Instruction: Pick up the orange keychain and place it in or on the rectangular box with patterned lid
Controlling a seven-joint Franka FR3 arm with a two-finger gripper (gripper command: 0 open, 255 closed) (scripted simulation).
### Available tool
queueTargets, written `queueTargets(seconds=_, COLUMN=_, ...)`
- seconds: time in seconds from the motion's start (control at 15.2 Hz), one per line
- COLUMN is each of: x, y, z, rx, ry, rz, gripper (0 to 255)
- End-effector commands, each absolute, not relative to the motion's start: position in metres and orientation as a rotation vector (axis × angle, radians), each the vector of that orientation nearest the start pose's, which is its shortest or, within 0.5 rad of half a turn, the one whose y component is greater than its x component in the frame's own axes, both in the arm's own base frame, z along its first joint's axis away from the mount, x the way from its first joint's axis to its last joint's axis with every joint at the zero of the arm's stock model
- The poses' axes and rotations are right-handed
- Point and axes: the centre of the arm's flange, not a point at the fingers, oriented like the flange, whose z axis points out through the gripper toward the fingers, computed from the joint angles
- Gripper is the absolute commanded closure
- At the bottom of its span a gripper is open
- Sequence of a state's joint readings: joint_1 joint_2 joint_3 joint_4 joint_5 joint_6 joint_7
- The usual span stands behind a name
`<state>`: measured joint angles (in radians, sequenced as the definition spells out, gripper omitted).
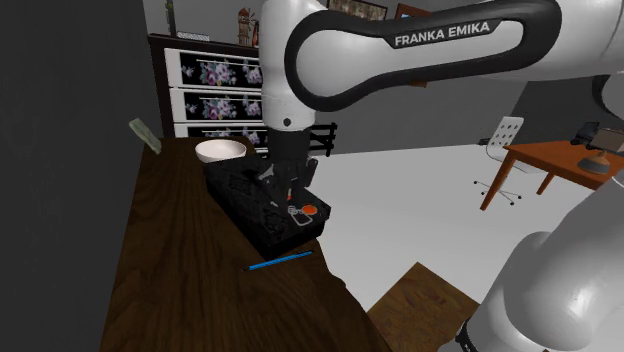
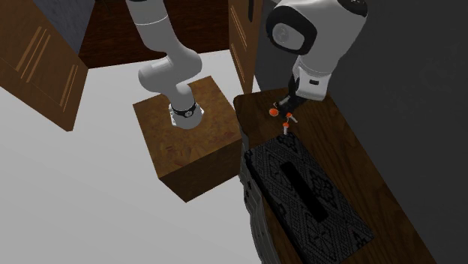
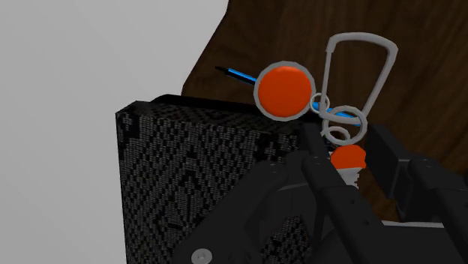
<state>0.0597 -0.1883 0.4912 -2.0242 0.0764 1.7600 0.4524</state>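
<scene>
Over one short end of the box: gripper (image 3: 351, 159), all black, fingers clamped on the small orange bead of the keychain (image 3: 283, 90).

Item held: orange keychain. It has a round orange disc, grey rings and a grey carabiner loop. Disc and loop stick out past the fingertips, beyond the box's edge. From the second exterior view it dangles (image 2: 286, 128) under the gripper (image 2: 289, 109), just past the far end of the box. Whether its lowest part touches anything, I cannot tell. In the shoulder view the orange disc (image 1: 309, 209) shows at the box's near end.

Item below: rectangular box (image 3: 187, 172), black, with a fine grey woven pattern on lid and sides. A long slot runs down the lid (image 2: 296, 180).

Item: blue pen (image 1: 280, 260), flat on the table (image 1: 170, 260), near the box's near end in the shoulder view.

Item: white bowl (image 1: 220, 150), on the table just beyond the box's far end in that view.

Surface: dark wood table, long and narrow.

Stand (image 2: 187, 157): wooden box on the grey floor, beside the table.

Farther off, in the shoulder view: a dresser (image 1: 215, 75) with flowered drawer fronts behind the table, and an orange-brown desk (image 1: 560, 155) with a white chair (image 1: 503, 140) at far right.
</scene>
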Motion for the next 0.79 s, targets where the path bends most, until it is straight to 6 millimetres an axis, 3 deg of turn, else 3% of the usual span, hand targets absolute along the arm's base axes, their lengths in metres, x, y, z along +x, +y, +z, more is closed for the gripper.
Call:
queueTargets(seconds=0.0, x=0.441, y=0.267, z=0.510, rx=-3.196, ry=-0.110, rz=0.125, gripper=255)
queueTargets(seconds=0.73, x=0.581, y=0.228, z=0.515, rx=-3.196, ry=-0.110, rz=0.125, gripper=255)
